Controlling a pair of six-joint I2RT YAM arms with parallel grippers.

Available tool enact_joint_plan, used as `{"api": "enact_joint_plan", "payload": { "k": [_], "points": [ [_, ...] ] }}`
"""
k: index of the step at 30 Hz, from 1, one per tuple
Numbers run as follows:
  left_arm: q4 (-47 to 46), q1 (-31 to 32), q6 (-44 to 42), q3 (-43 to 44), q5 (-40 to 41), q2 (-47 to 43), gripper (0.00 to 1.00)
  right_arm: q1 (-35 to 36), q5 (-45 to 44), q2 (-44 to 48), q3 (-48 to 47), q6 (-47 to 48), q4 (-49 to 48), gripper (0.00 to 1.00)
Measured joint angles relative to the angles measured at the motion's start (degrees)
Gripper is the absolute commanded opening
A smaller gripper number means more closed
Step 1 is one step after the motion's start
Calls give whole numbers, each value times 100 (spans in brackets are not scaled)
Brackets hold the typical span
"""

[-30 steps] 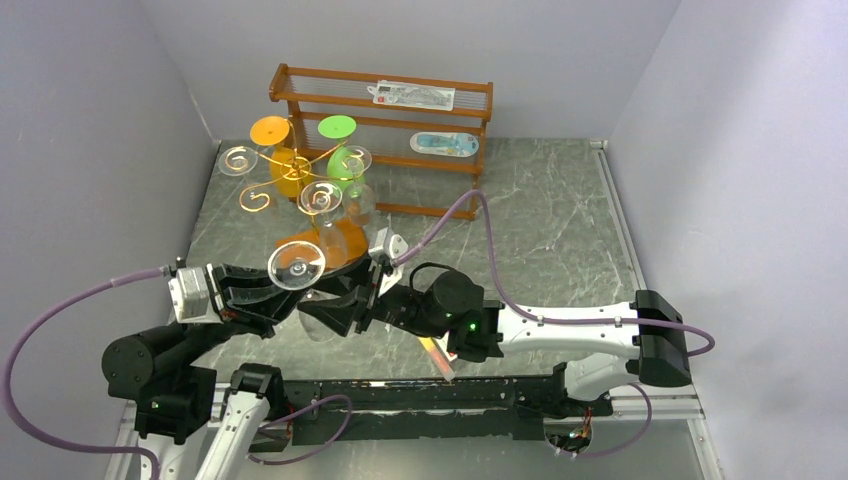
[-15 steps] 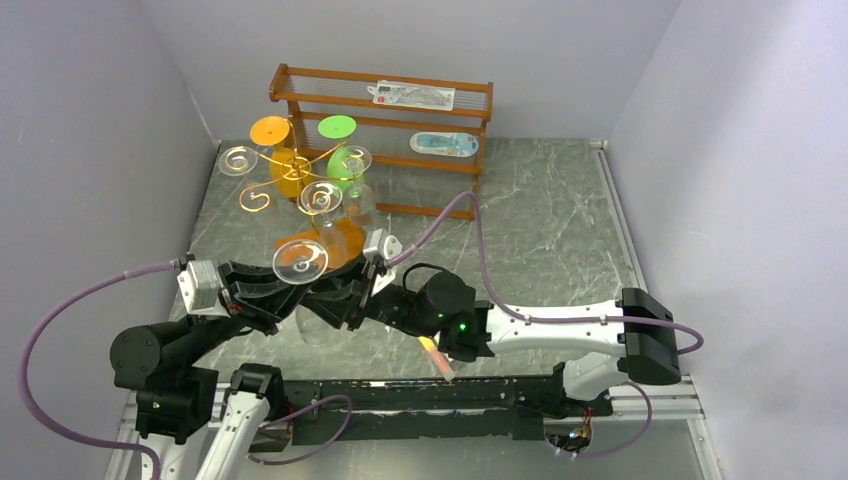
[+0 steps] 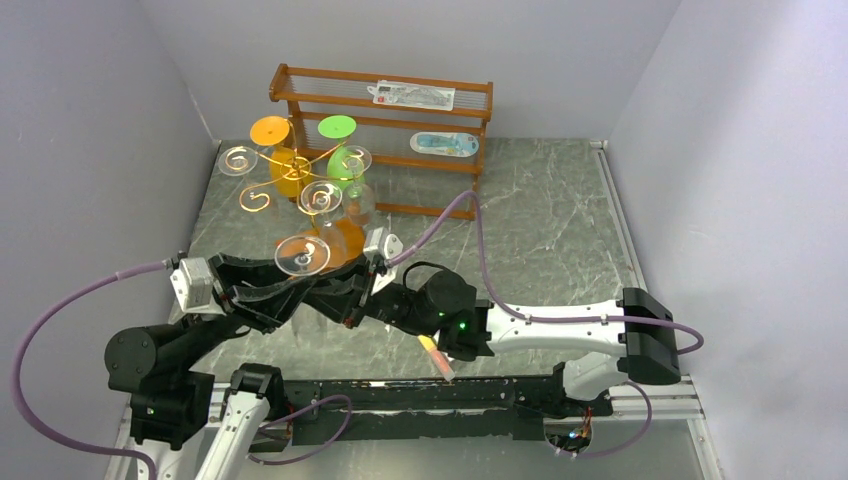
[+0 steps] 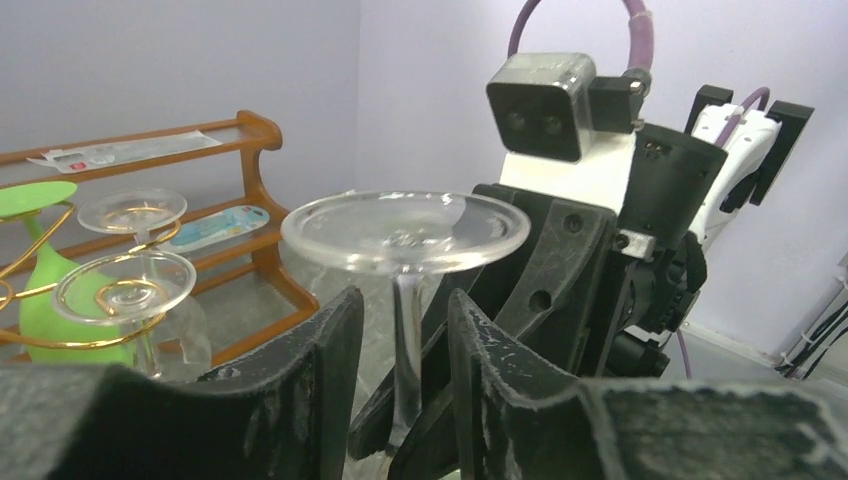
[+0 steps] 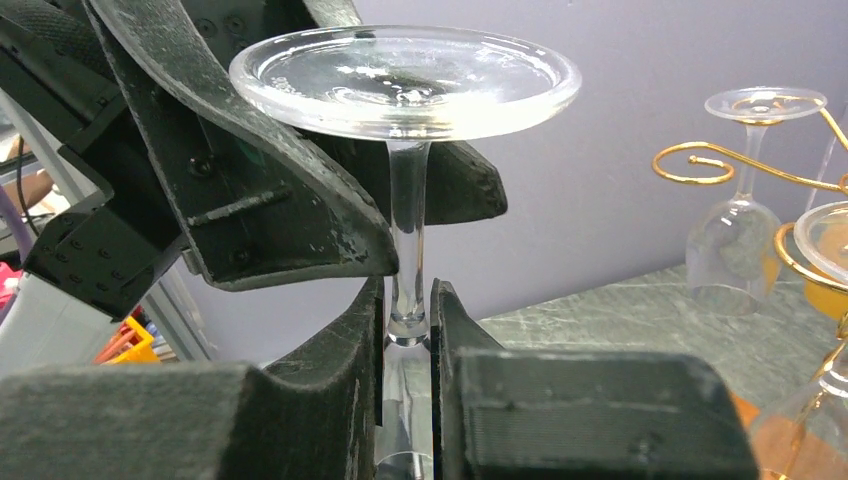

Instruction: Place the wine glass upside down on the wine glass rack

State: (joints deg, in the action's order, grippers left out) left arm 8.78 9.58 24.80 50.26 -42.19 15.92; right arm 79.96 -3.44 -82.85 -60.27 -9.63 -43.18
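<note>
- The wine glass [image 3: 302,256] is in the air above the near part of the table [image 3: 540,220], between the two claws. It is already upside down, with the round foot on top and the bowl hanging below.
- The long axis, the stem, stands almost upright.
- The right claw [image 5: 408,312] is pressed closed on the stem, low under the foot, so this arm carries the glass.
- The left claw [image 4: 403,322] stands around the same stem, but a gap shows on both sides, so it looks narrow and not gripping.
- The wine glass rack [image 3: 300,163] lies farther from the arm bases than the glass and a little to the left. I judge that the coming move goes away from the bases, with the foot raised over one gold curl.
- One curl on the near left side [image 3: 258,198] looks free, and the other curls already carry glasses.
- The top view gives the direction to the rack but hides the grip.
- The right wrist view shows the contact on the stem, and the left wrist view shows the gap.
</note>
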Motion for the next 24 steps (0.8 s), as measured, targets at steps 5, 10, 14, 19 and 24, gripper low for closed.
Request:
{"api": "enact_joint_plan", "payload": {
  "k": [5,10,14,19,24],
  "points": [
    [59,0,9,-46,11,17,40,-2,94,153,98,2,-35,0],
    [52,2,37,-105,-48,48,30,-31,140,212,186,37,-28,0],
    [-125,2,164,-166,-323,111,27,-46,216,212,186,74,-11,0],
    [-382,0,350,-291,-638,256,29,-48,240,212,186,94,55,0],
    [-603,0,505,-492,-870,269,5,-48,229,210,254,118,120,0]
  ]
}}
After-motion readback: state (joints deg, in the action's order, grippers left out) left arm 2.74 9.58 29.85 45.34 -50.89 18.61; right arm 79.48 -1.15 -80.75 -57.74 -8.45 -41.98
